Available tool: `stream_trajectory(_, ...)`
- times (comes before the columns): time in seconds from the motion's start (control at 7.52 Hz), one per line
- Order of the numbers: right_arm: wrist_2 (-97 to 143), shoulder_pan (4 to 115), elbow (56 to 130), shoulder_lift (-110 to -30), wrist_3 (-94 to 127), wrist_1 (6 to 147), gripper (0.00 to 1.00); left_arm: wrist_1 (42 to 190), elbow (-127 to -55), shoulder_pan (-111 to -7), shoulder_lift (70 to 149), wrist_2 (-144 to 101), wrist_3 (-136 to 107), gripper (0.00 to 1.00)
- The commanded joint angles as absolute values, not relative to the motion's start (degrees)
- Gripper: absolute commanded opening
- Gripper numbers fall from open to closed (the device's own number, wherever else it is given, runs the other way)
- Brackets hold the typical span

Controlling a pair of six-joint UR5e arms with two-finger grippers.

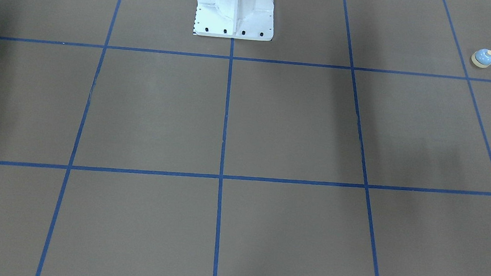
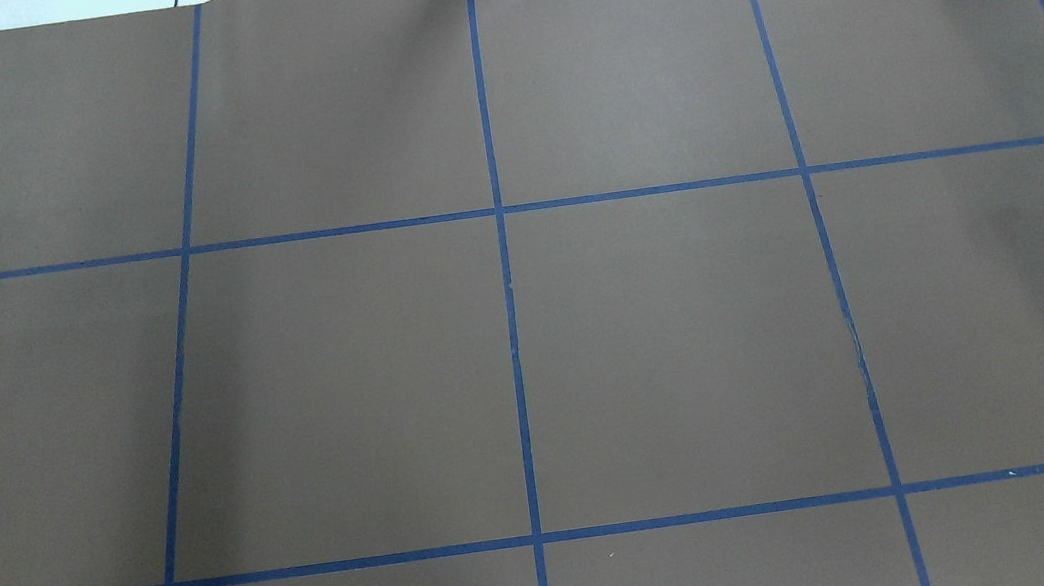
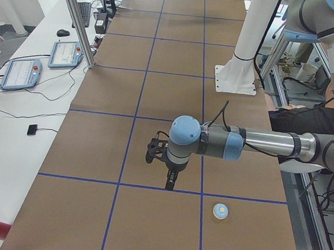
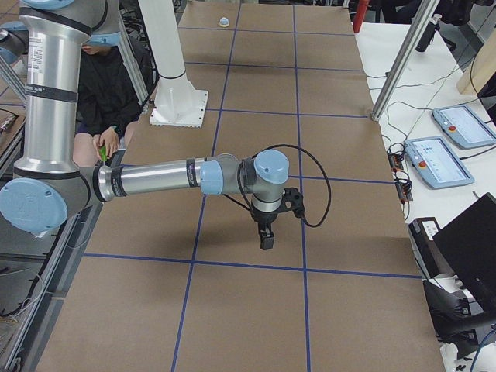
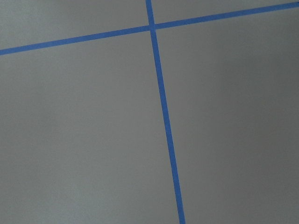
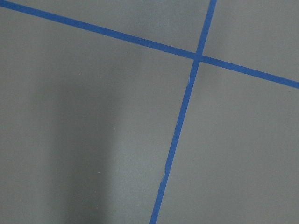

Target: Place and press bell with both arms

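Our left end effector (image 3: 170, 185) and right end effector (image 4: 266, 241) hang above the tabletop (image 3: 97, 131); we cannot tell how wide either stands. The bell (image 1: 483, 57) sits upright near the tabletop's left end, apart from both.

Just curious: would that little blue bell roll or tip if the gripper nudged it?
Probably not: the bell sits upright on a broad, flat cream base, so it would likely slide. Its rounded dome looks smooth and hard, so a pinch might slip off.
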State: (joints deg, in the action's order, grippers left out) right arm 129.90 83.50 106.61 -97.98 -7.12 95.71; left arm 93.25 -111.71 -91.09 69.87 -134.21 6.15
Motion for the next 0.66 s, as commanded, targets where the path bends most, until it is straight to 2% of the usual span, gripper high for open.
stream_trajectory(0.0, 129.9, 83.5, 106.7, -97.91, -7.12, 95.71, 1.0, 93.25, -111.62, -91.06, 69.79, -134.21, 6.07, 1.0)
stream_trajectory(0.53, 130.43, 83.5, 106.96, -97.91, -7.12, 95.71, 1.0, 93.25, -111.71, -91.05, 70.4, -134.38, 6.06, 1.0)
